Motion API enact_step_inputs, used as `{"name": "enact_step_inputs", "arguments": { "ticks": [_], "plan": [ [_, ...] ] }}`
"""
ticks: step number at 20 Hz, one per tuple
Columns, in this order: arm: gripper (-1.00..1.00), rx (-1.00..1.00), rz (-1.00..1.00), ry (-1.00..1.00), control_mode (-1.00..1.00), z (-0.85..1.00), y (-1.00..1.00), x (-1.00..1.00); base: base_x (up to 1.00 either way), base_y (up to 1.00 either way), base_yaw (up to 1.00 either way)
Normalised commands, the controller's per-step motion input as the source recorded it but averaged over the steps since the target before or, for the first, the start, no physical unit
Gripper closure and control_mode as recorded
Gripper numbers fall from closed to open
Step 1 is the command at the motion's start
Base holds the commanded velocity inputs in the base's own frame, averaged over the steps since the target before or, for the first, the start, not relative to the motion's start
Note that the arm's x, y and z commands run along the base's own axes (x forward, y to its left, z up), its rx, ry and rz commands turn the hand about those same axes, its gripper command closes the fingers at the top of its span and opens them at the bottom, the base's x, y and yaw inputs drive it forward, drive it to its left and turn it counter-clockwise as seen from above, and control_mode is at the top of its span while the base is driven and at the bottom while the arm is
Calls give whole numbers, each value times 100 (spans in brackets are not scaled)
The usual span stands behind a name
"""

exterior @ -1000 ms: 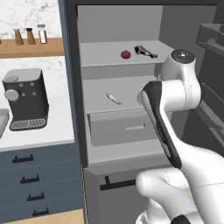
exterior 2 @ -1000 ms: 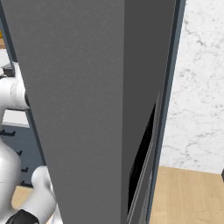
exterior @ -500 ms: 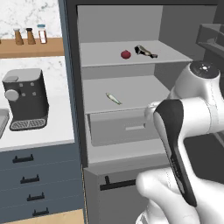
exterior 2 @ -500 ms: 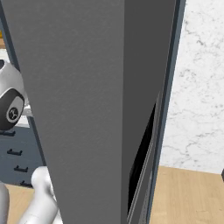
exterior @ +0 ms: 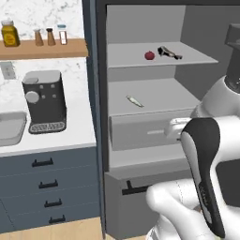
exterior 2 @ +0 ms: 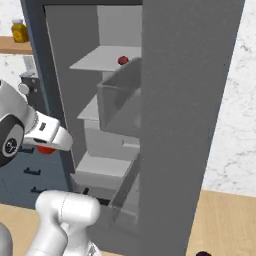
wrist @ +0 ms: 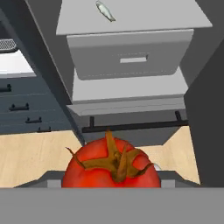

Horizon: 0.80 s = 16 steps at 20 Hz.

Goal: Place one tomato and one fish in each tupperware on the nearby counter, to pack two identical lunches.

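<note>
My gripper (exterior 2: 47, 146) is shut on a red tomato (wrist: 109, 168) with a brown-green stalk, held low in front of the open fridge; the tomato (exterior 2: 45, 150) shows red under the hand. A second tomato (exterior: 149, 55) lies on the fridge's top shelf. The pale slender fish (exterior: 133, 100) lies on the middle shelf, above a grey drawer, and the hand view shows that fish (wrist: 105, 11) near its top edge. The white counter (exterior: 70, 136) is left of the fridge. The tupperware is out of view.
A black coffee machine (exterior: 44, 101) stands on the counter over dark drawers (exterior: 47, 183). A dark object (exterior: 169, 53) lies beside the shelf tomato. The open fridge door (exterior 2: 190, 125) stands at the right. A small dark round thing (exterior 2: 202, 254) lies on the wooden floor.
The arm has swung down and back from the shelves, toward the right of the left base view. In the right base view the door now sits further right, uncovering the shelves.
</note>
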Motion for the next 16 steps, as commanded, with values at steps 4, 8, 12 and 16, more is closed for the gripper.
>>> {"name": "enact_step_inputs", "arguments": {
  "ticks": [4,8,12,16],
  "plan": [
    [100,0,0,0,100,0,0,0,-8,100,18],
    [100,0,0,0,100,0,0,0,5,100,19],
    [100,0,0,0,100,0,0,0,51,99,3],
    [100,0,0,0,100,0,0,0,93,91,0]
  ]
}}
